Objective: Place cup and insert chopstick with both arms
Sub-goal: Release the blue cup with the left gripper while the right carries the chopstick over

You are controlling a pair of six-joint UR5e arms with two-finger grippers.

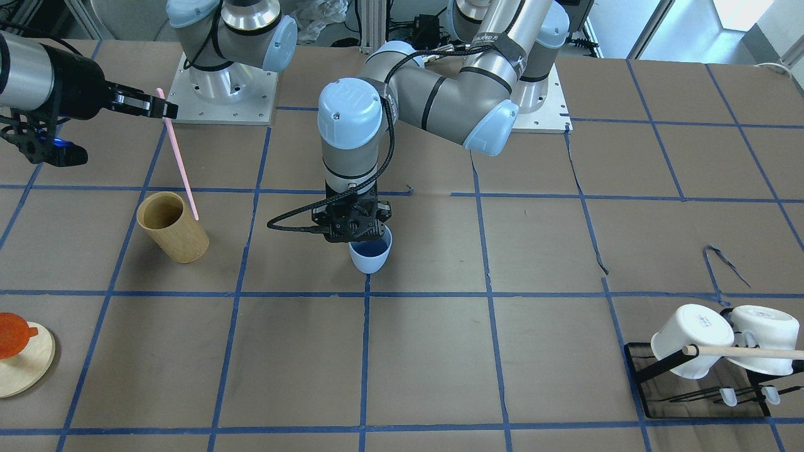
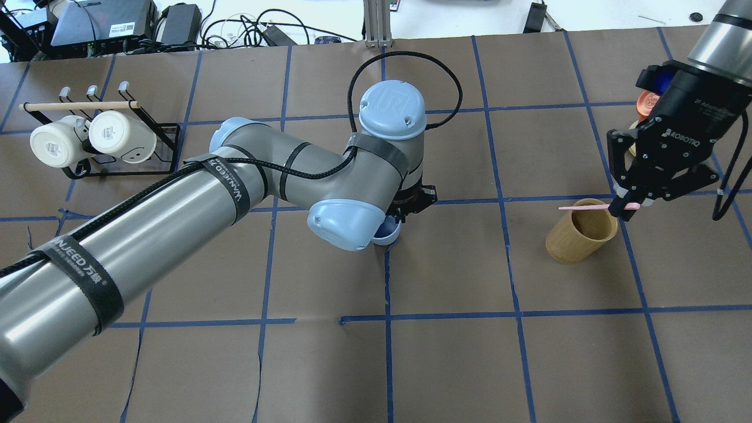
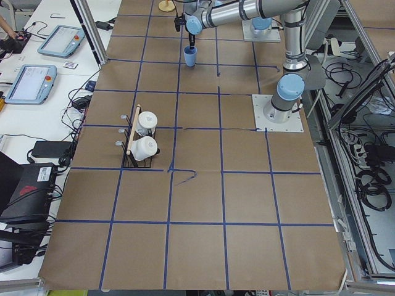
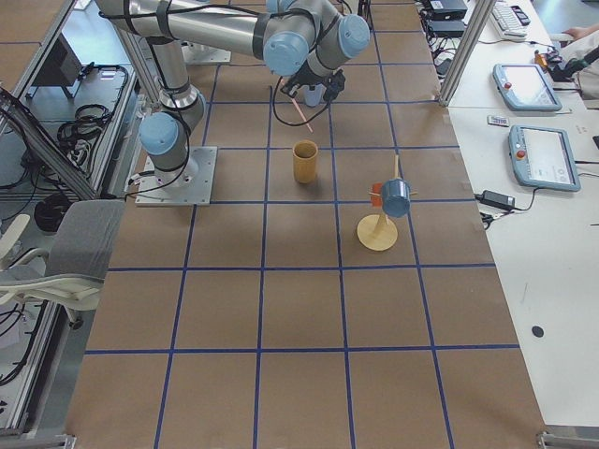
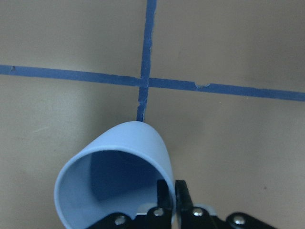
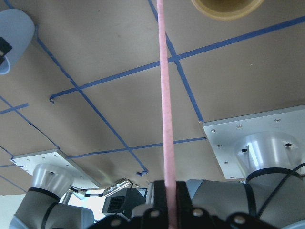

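Note:
The light-blue cup point(image 1: 370, 256) is near the table's middle, by a blue tape crossing. My left gripper point(image 1: 364, 238) is shut on its rim, one finger inside and one outside, as the left wrist view point(image 5: 170, 191) shows; the cup point(image 5: 119, 167) looks slightly tilted there. I cannot tell whether its base touches the table. My right gripper point(image 1: 164, 110) is shut on the upper end of the pale-pink chopstick point(image 1: 180, 164), which hangs slanted in the air above the tan wooden cup point(image 1: 173, 226). The overhead view shows the chopstick point(image 2: 581, 207) over that cup's rim.
A black rack point(image 1: 647, 370) with two white mugs point(image 1: 691, 339) on a wooden dowel stands far on my left. A round wooden stand point(image 1: 28, 364) with an orange piece is on my right. My left arm's elbow point(image 2: 341, 223) reaches over the table's middle.

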